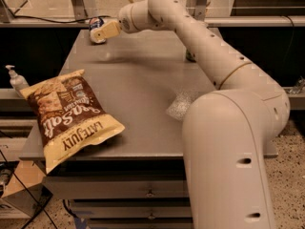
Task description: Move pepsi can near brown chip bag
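Note:
The pepsi can (95, 25) lies at the far left corner of the grey table (143, 94), blue with a silver end. My gripper (106, 31) reaches across the table and sits right at the can's near right side, partly covering it. The brown chip bag (71, 116) lies flat at the table's front left, dark brown with white script and pale yellow ends, overhanging the left and front edges. The can and the bag are far apart.
A green can (190, 57) stands at the far right of the table, mostly hidden behind my arm. A soap pump bottle (16, 80) stands left of the table. Drawers (143, 190) sit below the tabletop. A shelf rail runs behind the table.

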You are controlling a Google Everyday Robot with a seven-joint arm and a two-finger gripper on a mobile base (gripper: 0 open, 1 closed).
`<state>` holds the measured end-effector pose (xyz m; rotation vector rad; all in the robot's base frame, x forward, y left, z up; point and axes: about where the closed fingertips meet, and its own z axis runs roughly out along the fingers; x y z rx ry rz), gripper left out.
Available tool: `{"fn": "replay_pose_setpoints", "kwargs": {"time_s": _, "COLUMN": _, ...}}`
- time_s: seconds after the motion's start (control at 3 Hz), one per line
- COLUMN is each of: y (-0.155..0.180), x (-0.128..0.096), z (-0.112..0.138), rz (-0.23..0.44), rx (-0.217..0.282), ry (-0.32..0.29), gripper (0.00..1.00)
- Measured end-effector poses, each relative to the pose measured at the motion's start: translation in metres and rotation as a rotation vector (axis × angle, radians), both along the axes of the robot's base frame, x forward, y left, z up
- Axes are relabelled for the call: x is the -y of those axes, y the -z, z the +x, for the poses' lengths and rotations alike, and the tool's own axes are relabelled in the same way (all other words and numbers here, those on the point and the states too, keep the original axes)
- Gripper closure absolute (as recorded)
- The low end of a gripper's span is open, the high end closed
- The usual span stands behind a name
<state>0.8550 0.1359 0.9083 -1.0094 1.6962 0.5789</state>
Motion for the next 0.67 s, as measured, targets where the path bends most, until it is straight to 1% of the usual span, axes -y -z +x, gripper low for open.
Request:
{"fn": "replay_pose_setpoints", "kwargs": {"time_s": 0.33, "y": 0.006, "x": -0.018, "z": 0.008, "rz": 0.000, "rx": -0.004, "ry": 0.003, "gripper": 0.00}}
{"fn": "replay_pose_setpoints", "kwargs": {"time_s": 0.67, "y": 0.016, "x": -0.049, "z": 0.018, "rz": 0.051, "rx": -0.016, "ry": 0.016, "gripper": 0.00}}
